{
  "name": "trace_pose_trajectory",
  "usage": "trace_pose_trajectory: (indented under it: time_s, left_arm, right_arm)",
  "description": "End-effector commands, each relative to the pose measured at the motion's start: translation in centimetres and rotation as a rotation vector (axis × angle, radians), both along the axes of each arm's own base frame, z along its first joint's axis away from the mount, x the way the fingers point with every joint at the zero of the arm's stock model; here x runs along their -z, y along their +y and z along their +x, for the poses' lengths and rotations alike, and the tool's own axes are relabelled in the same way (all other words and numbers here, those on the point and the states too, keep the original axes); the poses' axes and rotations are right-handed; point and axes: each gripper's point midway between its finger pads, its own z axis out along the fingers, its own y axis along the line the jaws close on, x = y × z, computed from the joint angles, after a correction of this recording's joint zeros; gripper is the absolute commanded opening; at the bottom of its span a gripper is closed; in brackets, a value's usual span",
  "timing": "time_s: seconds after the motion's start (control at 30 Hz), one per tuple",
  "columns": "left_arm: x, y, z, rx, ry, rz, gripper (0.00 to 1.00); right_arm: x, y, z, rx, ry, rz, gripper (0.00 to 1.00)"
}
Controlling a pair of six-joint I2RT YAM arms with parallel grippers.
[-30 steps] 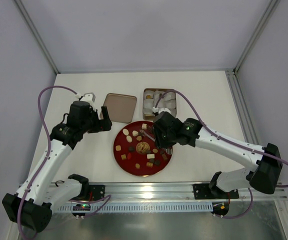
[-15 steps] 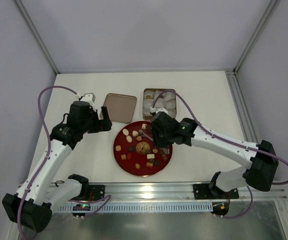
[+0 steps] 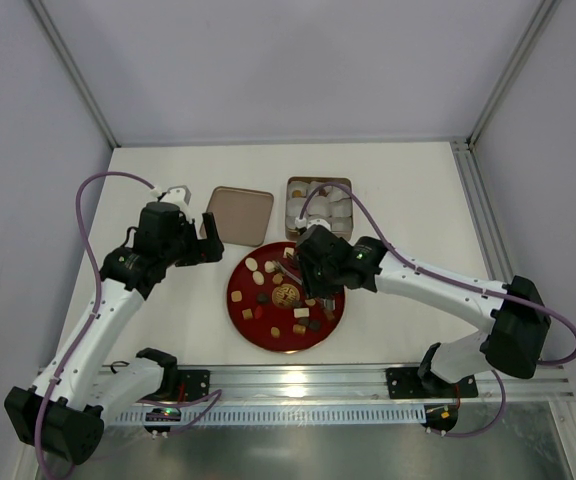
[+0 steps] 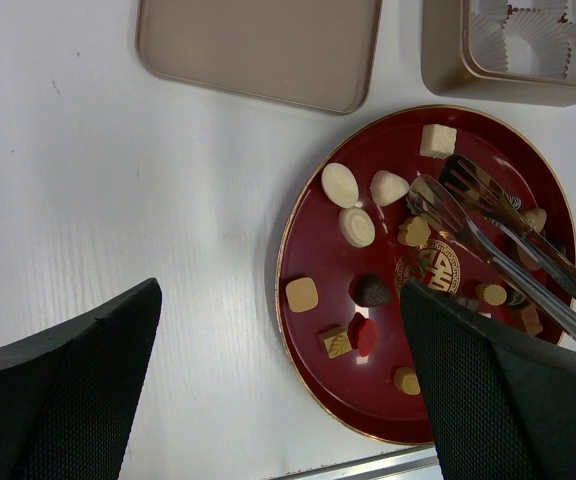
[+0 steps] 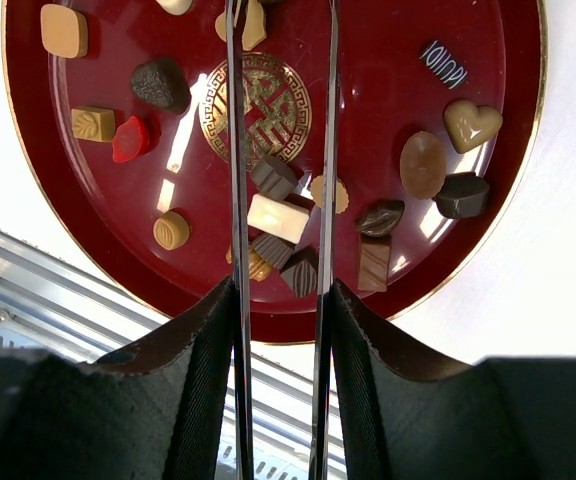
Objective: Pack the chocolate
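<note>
White table (image 3: 168, 170), red plate (image 5: 388, 90): right gripper (image 5: 280, 325), nearer, clamps tongs (image 5: 236, 150); chocolate (image 5: 277, 217) shows between blades, centre frame. Left gripper (image 4: 283, 385) wide open.

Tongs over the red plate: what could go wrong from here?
The right hand holds thin metal tongs whose tips hang close to several chocolates; they could knock a neighbour or pinch two. A smooth piece might also slip out on the way to the tin.
</note>
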Motion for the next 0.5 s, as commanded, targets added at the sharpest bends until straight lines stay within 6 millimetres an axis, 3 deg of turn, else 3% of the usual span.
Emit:
trace_pose_trajectory:
  time_s: [0.0, 0.47]
  left_arm:
    - [-0.44, -0.12, 0.15, 0.005, -0.014, -0.004, 1.00]
    - [-0.39, -0.20, 0.18, 0.005, -0.012, -0.007, 1.00]
  right_arm:
    - [-0.72, 1.17, 0.35, 0.002, -0.021, 0.050, 0.43]
    - [0.04, 1.27, -0.25, -0.009, 0.000, 0.047, 0.43]
